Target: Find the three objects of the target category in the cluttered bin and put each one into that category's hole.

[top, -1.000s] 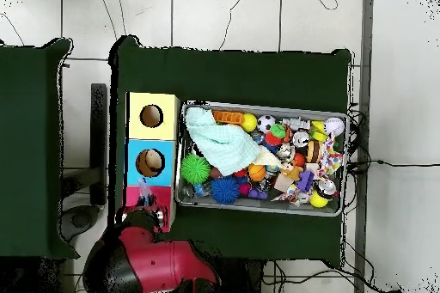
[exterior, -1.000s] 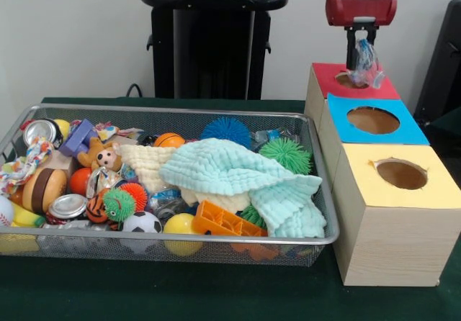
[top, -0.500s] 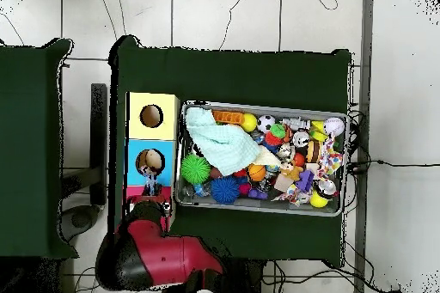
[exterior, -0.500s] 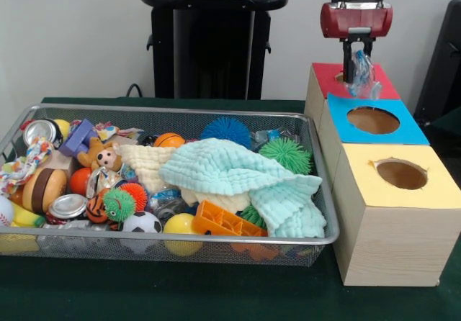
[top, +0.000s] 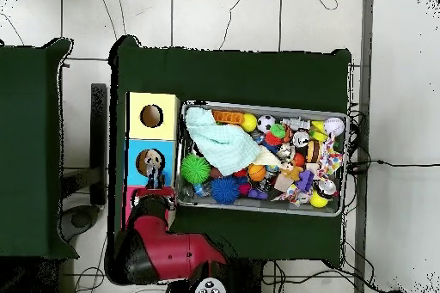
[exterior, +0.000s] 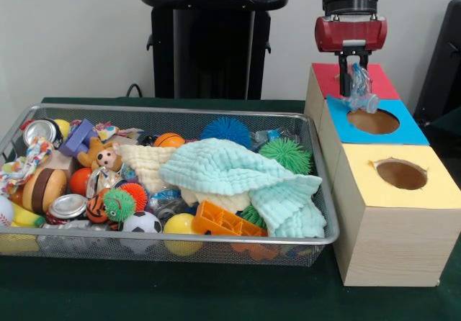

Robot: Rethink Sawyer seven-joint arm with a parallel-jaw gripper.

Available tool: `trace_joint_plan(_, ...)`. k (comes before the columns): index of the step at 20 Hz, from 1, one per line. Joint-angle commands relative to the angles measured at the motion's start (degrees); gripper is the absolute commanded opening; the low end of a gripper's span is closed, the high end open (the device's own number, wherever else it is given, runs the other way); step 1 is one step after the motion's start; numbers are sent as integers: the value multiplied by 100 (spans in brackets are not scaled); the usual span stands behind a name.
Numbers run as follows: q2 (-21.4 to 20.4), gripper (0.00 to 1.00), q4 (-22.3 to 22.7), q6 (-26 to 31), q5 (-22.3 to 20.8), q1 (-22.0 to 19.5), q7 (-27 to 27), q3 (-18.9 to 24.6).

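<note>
A: Why does the gripper [exterior: 355, 83] hang up there over the boxes?

B: It pinches a crumpled clear plastic bottle [exterior: 360, 91] between its fingers. The bottle dangles just at the far edge of the hole in the blue box [exterior: 403, 129]. I think that hole is where this kind of thing goes, so the arm is lining it up.

A: So it is not in the hole yet?

B: No. It hangs above the box top, squeezed tight. The red box [exterior: 378, 82] sits just behind, and the yellow box [exterior: 439, 184] is in front.

A: What does the bottle look like?

B: Thin, see-through and squashed, with a bit of blue on it. It looks light and crinkly.

A: And the boxes?

B: Pale wood sides, flat coloured paper tops, each with a round hole.

A: What is left in the bin [exterior: 216, 245]?

B: Lots! It is a wire mesh tray. A soft, bumpy mint cloth [exterior: 238, 173] lies across the middle and may hide things. There are spiky rubber balls, a green one [exterior: 287, 153] and a blue one [exterior: 225, 129], plus a shiny crushed can [exterior: 68, 206] and a small soccer ball [exterior: 142, 222].
</note>
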Motion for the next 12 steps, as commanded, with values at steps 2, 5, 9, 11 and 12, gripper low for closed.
trace_joint_plan(2, 735, 0, -497, -11, -68, -195, 1006, 480)
trace_joint_plan(5, 678, 0, -508, 58, -27, -108, 909, 398)
trace_joint_plan(9, 609, 0, -545, 158, -6, -5, 789, 302)
trace_joint_plan(11, 597, 0, -541, 79, -33, -13, 823, 317)
trace_joint_plan(12, 591, 0, -550, 51, -40, -1, 819, 306)
